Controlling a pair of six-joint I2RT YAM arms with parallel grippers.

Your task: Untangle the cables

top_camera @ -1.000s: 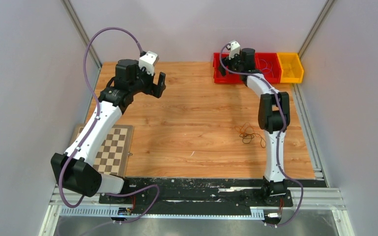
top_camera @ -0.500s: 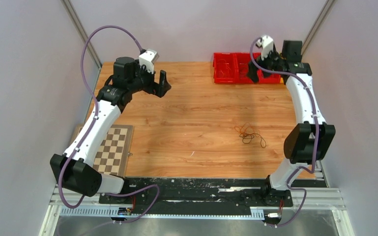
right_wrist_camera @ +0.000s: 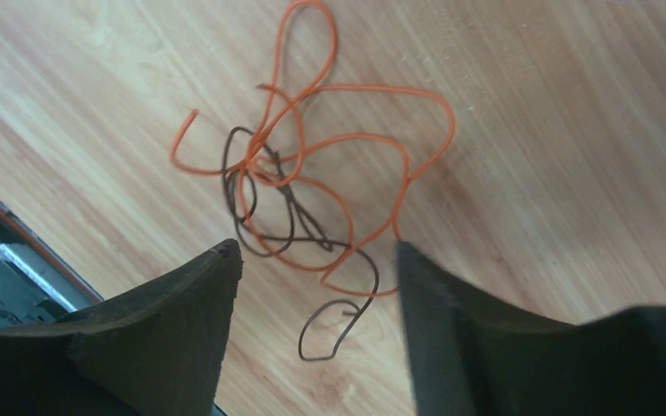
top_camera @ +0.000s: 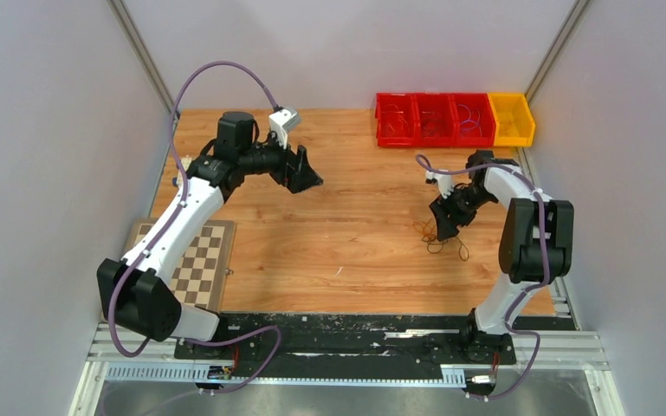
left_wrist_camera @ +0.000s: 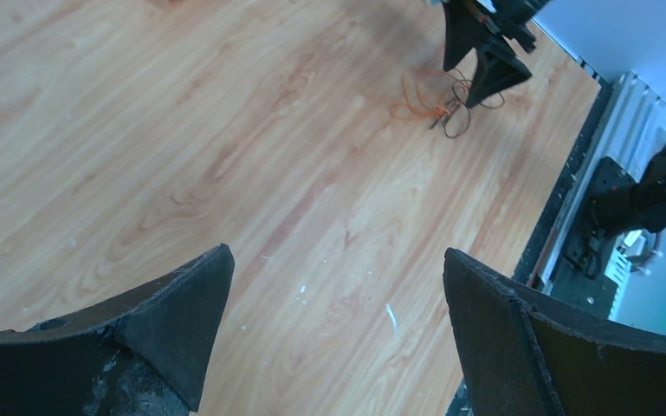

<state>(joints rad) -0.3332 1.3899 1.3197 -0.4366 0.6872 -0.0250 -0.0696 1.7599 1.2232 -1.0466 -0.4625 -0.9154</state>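
The cables (right_wrist_camera: 287,184), 1 small knot of orange and dark wire, lie flat on the table (top_camera: 346,234) right of centre, just in front of the right arm and well apart from the bins (top_camera: 433,141) along the far edge. The right gripper (top_camera: 442,224) hangs directly over them, pointed down, with its 2 fingers (right_wrist_camera: 182,329) standing apart on either side of the knot's near end. Nothing is pinched between them, and the wires show no lift or tension. That straddling pose reads as a line-up for a pick: the gap is wide enough to take in a crossing of both colours, though from the wrist view I cannot tell which strand it is aimed at. The dark loop nearest the fingers and the orange bend beside it look the easiest to catch. The left gripper (top_camera: 306,173) is held high over the left half of the table, tilted toward the knot, its fingers spread about as wide as they go and empty. Its camera has the cables and the other gripper in sight, so it seems parked as the second hand, ready to come across and pull against whatever the right takes. Wire this thin may slip between pads or drag the whole knot along, hence 2 arms. The checkerboard (top_camera: 192,260) at the left edge plays no part.
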